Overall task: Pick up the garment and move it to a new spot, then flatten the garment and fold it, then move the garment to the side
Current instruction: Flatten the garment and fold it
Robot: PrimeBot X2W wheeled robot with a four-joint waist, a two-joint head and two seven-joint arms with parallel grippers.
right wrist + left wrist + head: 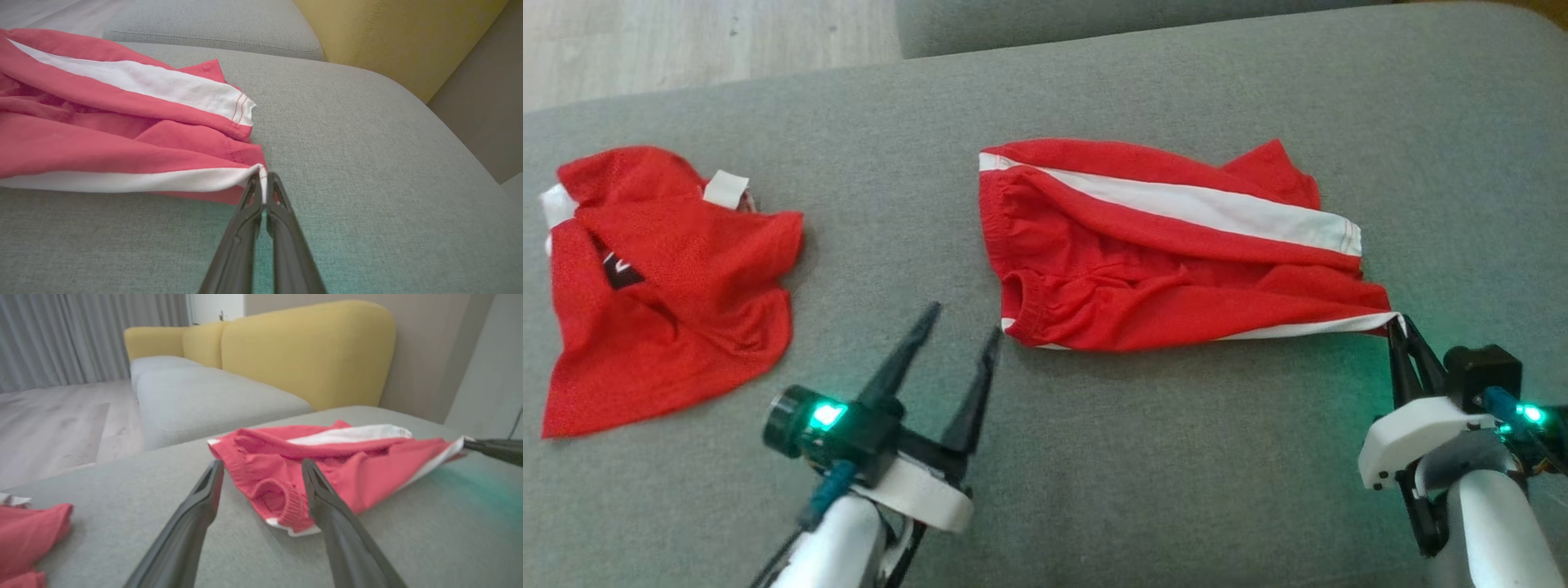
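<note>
Pinching red shorts [1160, 245] at a corner, right gripper [1401, 320] clenches; left gripper [965, 318] gapes.

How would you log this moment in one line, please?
right fingers: shut on shorts hem | left fingers: open near shorts | shirt: lying left

1. We see the crumpled red cloth shorts with white side stripes [1160, 253], pinched at the tips of the right gripper [1401, 327], as thin, smooth, matt fabric. Their waistband nearest the left gripper [964, 320] is ribbed knit.
2. Left of the left gripper, the rumpled red mesh jersey [678, 278] looks finely perforated and matt.
3. Beneath both grippers we find the wide grey sofa cushion [1176, 457] in coarse woven cloth.
4. The long dark fingers [188, 535] look like matt plastic to us, and the white wrist shells [923, 494] like smooth plastic.
5. Beyond the left gripper we see a rounded yellow backrest [310, 351] in matt fabric and a pale wood-grain floor [53, 420].
</note>
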